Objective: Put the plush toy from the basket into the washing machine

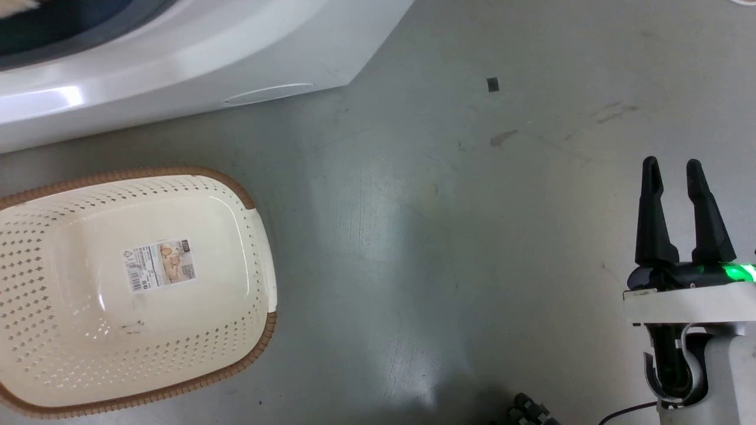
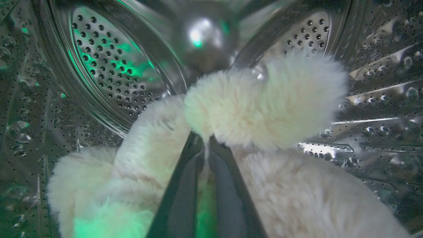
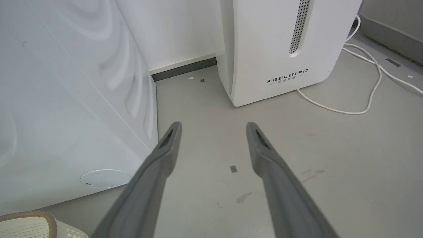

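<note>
The left hand (image 2: 205,142) is reached deep into the steel drum (image 2: 109,66) of the washing machine (image 1: 177,59), its two dark fingers (image 2: 185,185) rising from 6 o'clock in the left wrist view and drawn close together, set among the folds of the plush toy (image 2: 264,105) with nothing held between them. The toy's shaggy cream fur is spread from 7 o'clock to 2 o'clock around the fingers, inside the drum, and is tinted green at 7 o'clock. In the head view the right hand (image 1: 672,162) is held at 4 o'clock above the grey floor (image 1: 413,236), fingers pointing to 12 o'clock and set apart with nothing between them; a green light (image 1: 735,273) is lit on its wrist. The basket (image 1: 147,171) is seen at 8 o'clock on the floor, just below the washing machine's white front at 11 o'clock. A printed label (image 1: 159,265) is stuck on the basket's inner bottom, its writing too small to be read. In the right wrist view the word "FEELBIRD" (image 3: 287,71) is read on a white appliance (image 3: 264,39) at 1 o'clock, with smaller unreadable characters beneath it, and a white cable (image 3: 370,99) is laid on the floor at 3 o'clock.
</note>
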You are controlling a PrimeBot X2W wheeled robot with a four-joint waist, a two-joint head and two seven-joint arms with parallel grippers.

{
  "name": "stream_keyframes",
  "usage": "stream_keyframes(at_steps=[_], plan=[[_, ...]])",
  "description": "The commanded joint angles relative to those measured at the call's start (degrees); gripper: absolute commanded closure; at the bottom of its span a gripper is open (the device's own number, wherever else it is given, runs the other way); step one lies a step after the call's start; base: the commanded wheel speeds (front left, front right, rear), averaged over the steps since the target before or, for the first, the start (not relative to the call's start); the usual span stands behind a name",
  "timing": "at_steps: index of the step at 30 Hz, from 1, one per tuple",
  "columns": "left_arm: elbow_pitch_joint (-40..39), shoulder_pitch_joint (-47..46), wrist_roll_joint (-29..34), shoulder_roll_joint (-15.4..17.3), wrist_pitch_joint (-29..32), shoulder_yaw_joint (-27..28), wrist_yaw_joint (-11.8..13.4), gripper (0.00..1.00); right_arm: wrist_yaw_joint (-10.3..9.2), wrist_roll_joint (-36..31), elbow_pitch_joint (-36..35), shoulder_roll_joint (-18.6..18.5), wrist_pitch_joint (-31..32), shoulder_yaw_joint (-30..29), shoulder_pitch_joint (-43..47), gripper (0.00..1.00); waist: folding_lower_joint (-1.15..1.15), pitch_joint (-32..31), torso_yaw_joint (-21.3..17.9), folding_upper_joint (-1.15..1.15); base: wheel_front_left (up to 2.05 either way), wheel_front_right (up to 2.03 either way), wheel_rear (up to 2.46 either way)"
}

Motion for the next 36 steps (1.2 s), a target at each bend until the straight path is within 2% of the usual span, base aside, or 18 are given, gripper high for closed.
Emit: stream_keyframes(at_steps=[1, 2, 3, 4, 11, 22, 36], plan=[[-0.3, -1.3, 0.3, 0.2, -0.3, 0.3, 0.3, 1.0, -0.04, 0.3, -0.3, 0.0, -0.2, 0.1, -0.9, 0.0, -0.01, 0.5, -0.2, 0.0, 0.0, 0.0, 0.0], [-0.4, -1.7, 0.5, 0.2, -0.3, 0.3, 0.4, 1.0, -0.04, 0.3, -0.3, 0.0, -0.2, 0.3, -0.9, 0.0, -0.01, 0.7, -0.3, 0.0, 0.0, 0.0, 0.0], [-0.2, -1.9, 0.7, 0.2, -0.3, 0.3, 0.4, 0.89, -0.04, 0.3, -0.3, 0.0, -0.2, 0.4, -0.8, 0.0, -0.01, 0.8, -0.3, 0.0, 0.0, 0.0, 0.0], [-0.2, -2.1, 1.0, 0.2, -0.3, 0.2, 0.6, 0.0, -0.04, 0.2, -0.3, 0.0, -0.2, 0.5, -0.8, 0.0, -0.01, 0.9, -0.2, 0.0, 0.0, 0.0, 0.0], [1.7, -0.7, 0.9, -1.0, -0.3, 0.3, 0.9, 0.0, -0.04, -0.2, -0.3, 0.0, -0.2, 1.1, -0.6, 0.0, -0.01, 0.3, 0.6, 0.0, 0.0, 0.0, 0.0], [1.5, 7.2, -1.4, -4.3, -0.3, 2.3, -0.7, 0.0, -0.04, -1.9, -0.1, 0.0, -0.3, 0.8, 0.4, 0.0, -0.01, -5.8, 3.7, 0.0, 0.0, 0.0, 0.0], [-7.0, 23.8, -1.1, -10.4, -0.3, 6.1, -0.3, 0.0, -0.04, -4.4, -0.3, 0.0, -0.3, 0.9, 3.7, 0.0, -0.01, -15.7, 7.5, 0.0, 0.0, 0.0, 0.0]])
